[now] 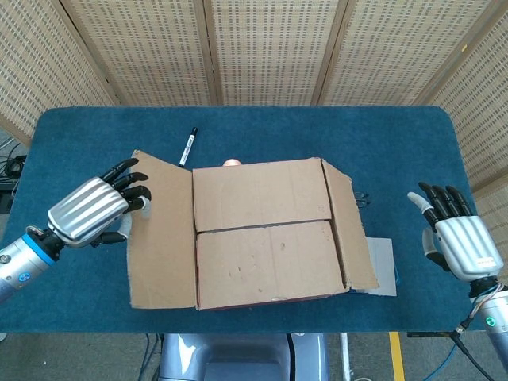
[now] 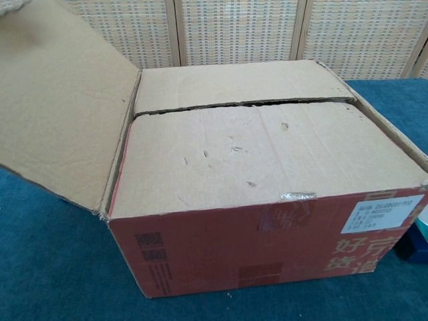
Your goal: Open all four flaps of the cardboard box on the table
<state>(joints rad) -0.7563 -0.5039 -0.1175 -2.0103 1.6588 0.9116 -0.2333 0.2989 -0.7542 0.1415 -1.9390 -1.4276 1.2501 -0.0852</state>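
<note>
The cardboard box (image 1: 270,230) (image 2: 267,200) stands mid-table. Its left flap (image 1: 163,230) (image 2: 60,100) is folded outward and lies spread to the left. The two long flaps (image 1: 262,194) (image 1: 270,262) lie flat and meet along a seam. The right flap (image 1: 351,226) lies down along the box's right edge. My left hand (image 1: 94,209) is at the outer edge of the left flap, fingertips touching its far corner. My right hand (image 1: 459,240) hovers with fingers apart, well right of the box. Only a fingertip of my left hand shows in the chest view.
A black-and-white marker (image 1: 187,146) lies behind the left flap. A small pinkish thing (image 1: 232,163) peeks from behind the box. A white sheet (image 1: 382,266) and a blue item (image 2: 416,242) sit at the box's right side. The blue table's (image 1: 381,143) back edge is bare.
</note>
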